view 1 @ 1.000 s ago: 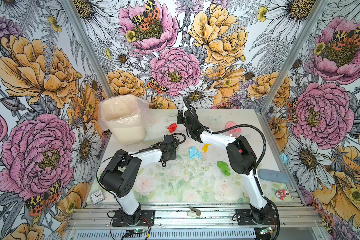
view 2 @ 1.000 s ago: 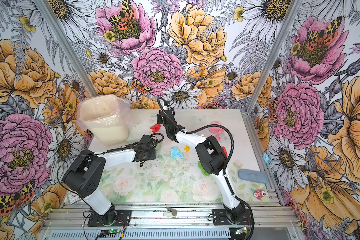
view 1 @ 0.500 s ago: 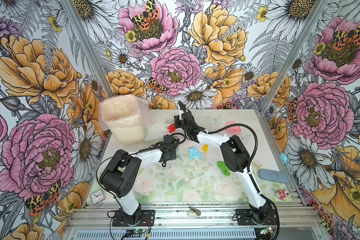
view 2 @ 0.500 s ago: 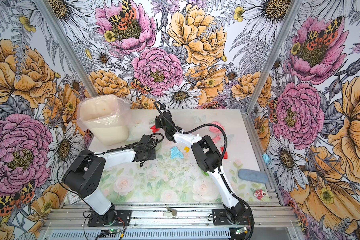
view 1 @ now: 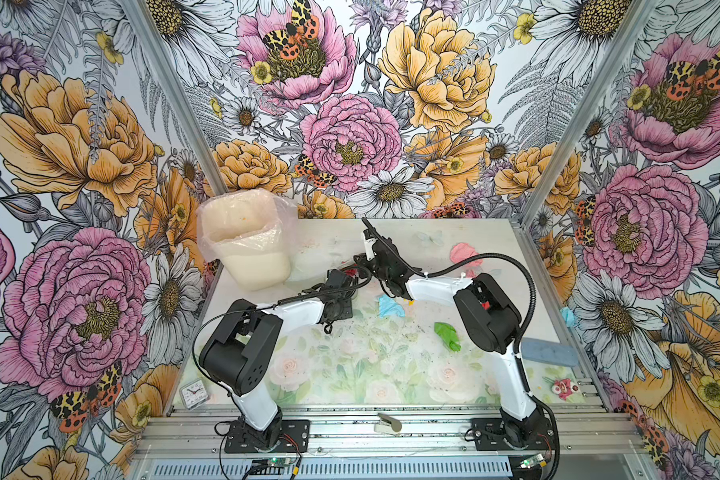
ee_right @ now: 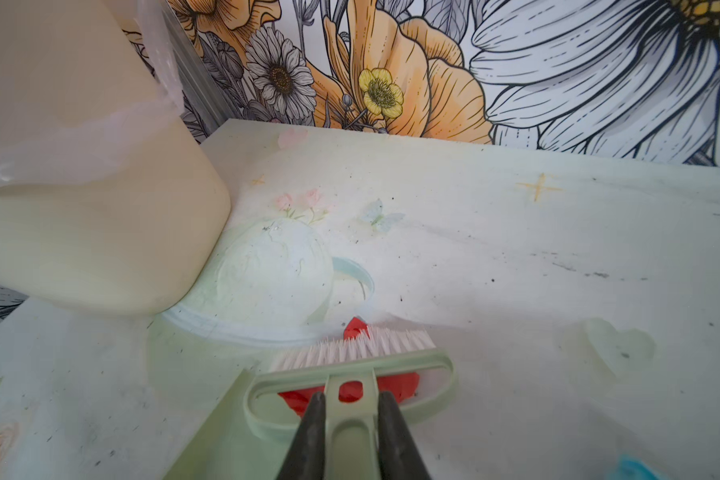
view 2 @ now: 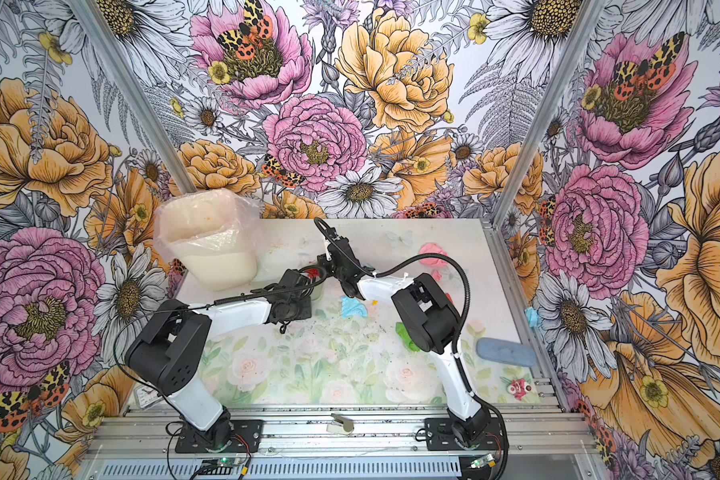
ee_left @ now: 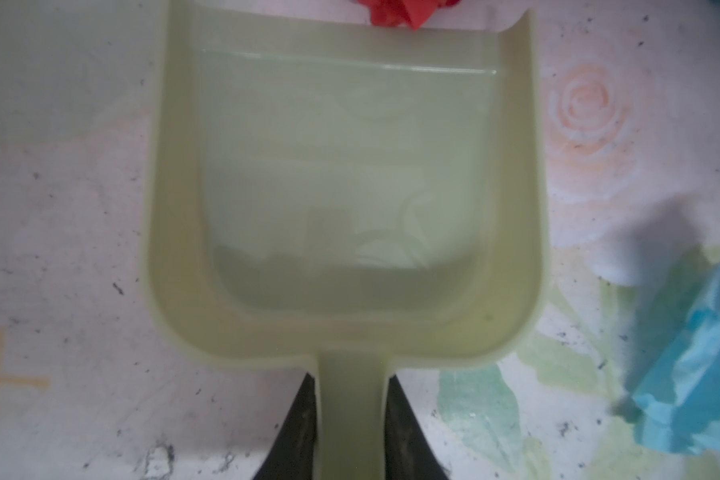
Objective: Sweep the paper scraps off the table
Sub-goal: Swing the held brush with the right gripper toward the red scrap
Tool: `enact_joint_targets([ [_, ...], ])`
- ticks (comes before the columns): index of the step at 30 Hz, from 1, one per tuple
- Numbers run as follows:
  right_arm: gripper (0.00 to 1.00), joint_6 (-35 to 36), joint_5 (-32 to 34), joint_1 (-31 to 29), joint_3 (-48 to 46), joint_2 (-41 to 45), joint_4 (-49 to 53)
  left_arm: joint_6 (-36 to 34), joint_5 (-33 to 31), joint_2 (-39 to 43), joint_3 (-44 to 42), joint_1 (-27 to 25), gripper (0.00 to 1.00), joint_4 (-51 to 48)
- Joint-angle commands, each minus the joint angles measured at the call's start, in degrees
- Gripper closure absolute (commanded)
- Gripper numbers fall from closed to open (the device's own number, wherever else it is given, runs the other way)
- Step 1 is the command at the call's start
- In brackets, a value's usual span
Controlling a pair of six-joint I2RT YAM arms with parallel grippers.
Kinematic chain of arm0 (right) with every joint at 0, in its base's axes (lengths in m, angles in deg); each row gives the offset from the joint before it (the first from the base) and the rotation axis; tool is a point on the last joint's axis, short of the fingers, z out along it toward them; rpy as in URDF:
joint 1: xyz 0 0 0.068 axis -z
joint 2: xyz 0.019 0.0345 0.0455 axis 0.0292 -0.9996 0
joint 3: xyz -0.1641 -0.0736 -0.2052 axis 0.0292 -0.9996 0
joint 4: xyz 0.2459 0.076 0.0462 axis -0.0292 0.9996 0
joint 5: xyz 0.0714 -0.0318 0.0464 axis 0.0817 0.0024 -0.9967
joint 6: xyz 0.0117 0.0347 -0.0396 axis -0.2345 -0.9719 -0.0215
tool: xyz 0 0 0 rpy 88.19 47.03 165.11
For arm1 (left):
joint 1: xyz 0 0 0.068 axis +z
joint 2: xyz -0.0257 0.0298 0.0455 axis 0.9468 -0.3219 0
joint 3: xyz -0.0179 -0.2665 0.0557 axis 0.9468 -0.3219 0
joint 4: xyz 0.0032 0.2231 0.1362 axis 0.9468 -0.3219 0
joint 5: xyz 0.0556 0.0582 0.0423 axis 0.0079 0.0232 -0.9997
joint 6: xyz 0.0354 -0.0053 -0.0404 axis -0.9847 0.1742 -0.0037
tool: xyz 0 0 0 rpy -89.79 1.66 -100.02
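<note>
Red crumpled paper scrap [ee_left: 404, 12] fronts the pale green plastic dustpan [ee_left: 346, 187], which is empty; blue wad [ee_left: 691, 365] beside it unswept. My left hand [ee_left: 350, 386] grips it, right hand [ee_right: 352, 401] the white-bristled brush [ee_right: 350, 347].

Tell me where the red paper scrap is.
In the right wrist view the red paper scrap lies under the brush at the dustpan's open lip; in both top views, just left of centre near the bin.
</note>
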Motion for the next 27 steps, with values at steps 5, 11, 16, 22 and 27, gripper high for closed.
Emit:
enact_joint_targets([
  [5,1.00,-7.61,-6.83,-2.60,-5.29,8.11,3.39,0.99,0.56,-1.01,0.04,-1.81,0.97,3.19],
  [11,1.00,-12.84,-7.85,-4.97,-6.16,10.24,7.32,1.71,0.54,-0.59,-0.93,-2.47,0.97,4.42],
  [16,1.00,-11.73,-6.65,-5.05,-6.40,11.49,7.48,1.89,0.08,0.24,-2.21,-3.05,0.97,4.51],
  [22,1.00,-9.10,-7.84,-3.01,-2.56,10.99,6.51,2.13,0.37,1.58,-3.57,-3.86,0.97,3.58],
  [27,1.00,-9.28,-7.05,0.22,1.45,9.18,5.06,2.25,0.17,2.14,-2.71,-4.55,0.97,0.50],
])
